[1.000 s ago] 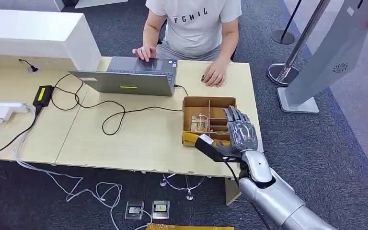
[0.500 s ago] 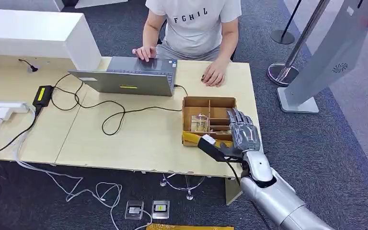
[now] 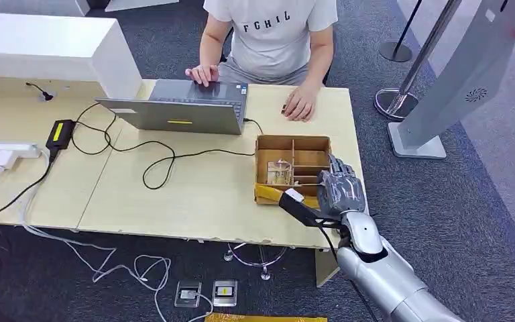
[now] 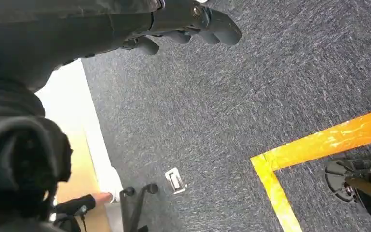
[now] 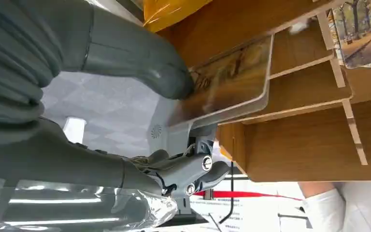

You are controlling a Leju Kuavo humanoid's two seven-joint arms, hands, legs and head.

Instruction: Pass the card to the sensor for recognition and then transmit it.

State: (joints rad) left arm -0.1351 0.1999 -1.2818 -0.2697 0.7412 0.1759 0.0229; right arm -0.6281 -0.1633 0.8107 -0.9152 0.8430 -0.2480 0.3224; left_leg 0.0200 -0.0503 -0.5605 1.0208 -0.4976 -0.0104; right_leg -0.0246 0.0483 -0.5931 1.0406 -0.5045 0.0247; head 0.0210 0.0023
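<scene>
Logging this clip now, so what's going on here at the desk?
The robot's right hand is at the wooden divider box on the desk's near right corner, pinching a card between thumb and fingers at one of the slots. The card has not yet cleared the box, so the sensor step has not begun. The left hand hangs over the carpet, holding nothing. A person sits across the desk at a laptop.

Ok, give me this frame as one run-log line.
stage: card pickup | right hand: at the compartment box, thumb on a card | left hand: hanging above carpet, holding nothing | person: seated at laptop
</scene>
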